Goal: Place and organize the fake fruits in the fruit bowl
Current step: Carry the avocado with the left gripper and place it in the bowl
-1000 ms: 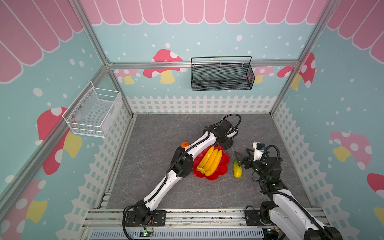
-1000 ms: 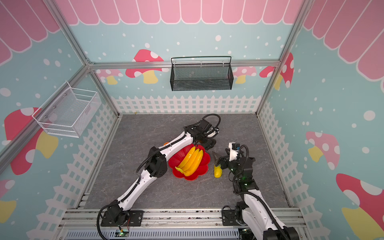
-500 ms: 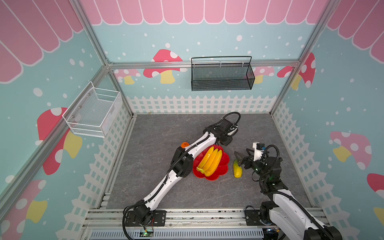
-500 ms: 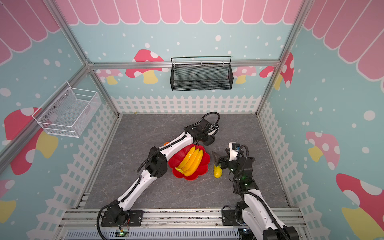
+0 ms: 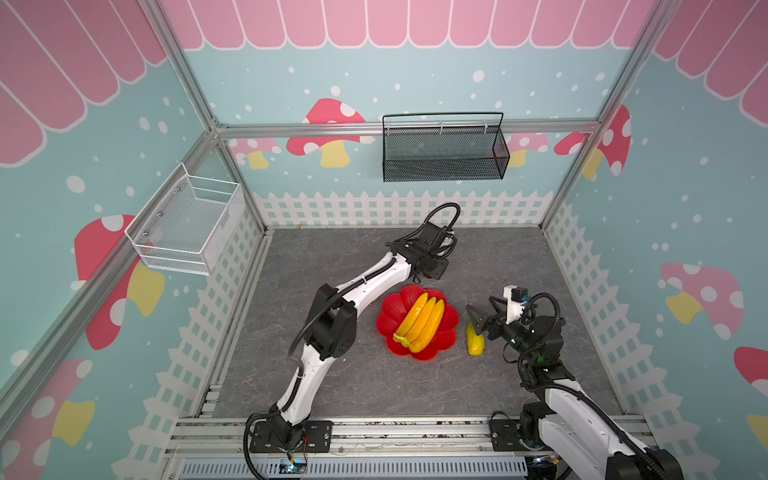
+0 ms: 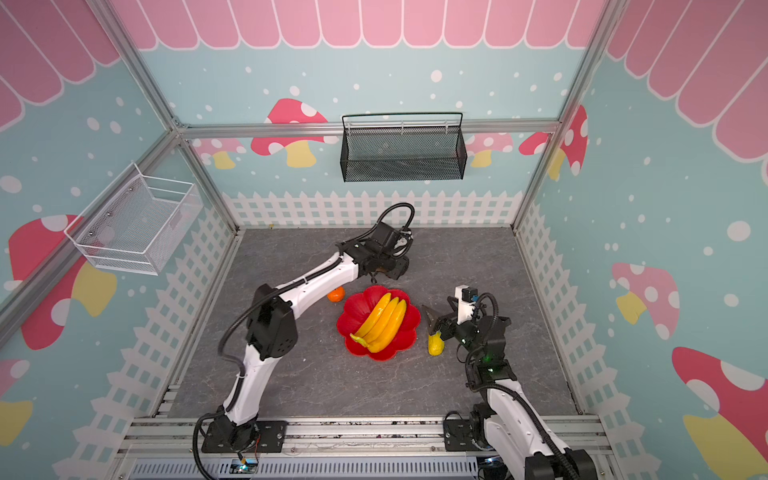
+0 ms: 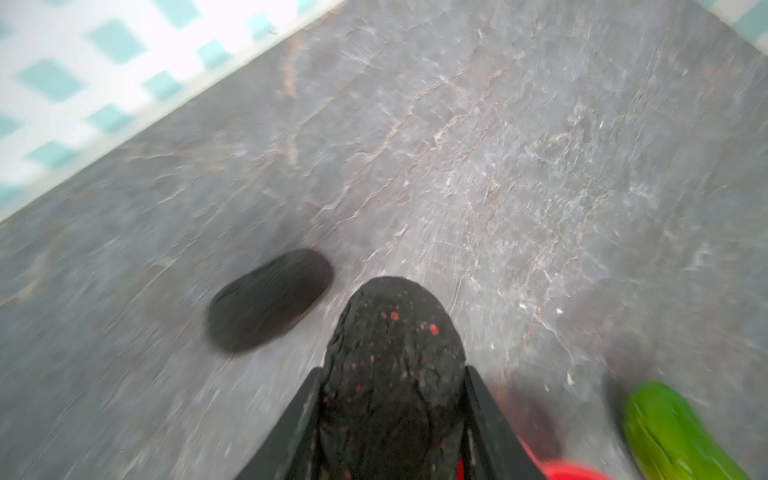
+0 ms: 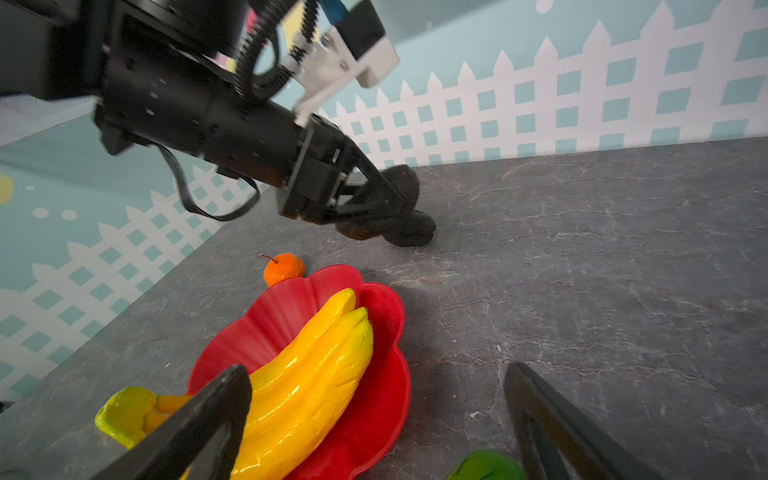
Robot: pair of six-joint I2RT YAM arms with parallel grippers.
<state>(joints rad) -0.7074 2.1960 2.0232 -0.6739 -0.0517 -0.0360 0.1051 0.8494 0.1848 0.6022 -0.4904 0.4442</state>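
Already the bunch of bananas [image 5: 422,322] lies inside the red fruit bowl [image 5: 387,309], diagonally across it, and the stalk end reaches over the near rim of the bowl. Beyond the far rim of the bowl, the left gripper [image 5: 432,270] is well above the grey worktop [image 5: 511,266]. In the left wrist view its two black fingers [image 7: 299,415] press the sides of a dark avocado [image 7: 395,345] with small red spots. So this gripper is narrow and holds that fruit, and the rounded end of the fruit sticks out past the fingertips. The fruit is lifted from the worktop. The second avocado [image 7: 270,301] lies on the worktop below the held one, apart from it.

The small orange ball [image 6: 336,294] sits on the worktop just beside the far-left petal of the bowl, partly under the left arm in a top view. On the right side of the bowl, near the rim but not touching it, lies the green-and-yellow oblong fruit [image 5: 475,345]. The right gripper [image 5: 478,309] hangs over the far end of this fruit with the jaws wide apart and nothing between them.
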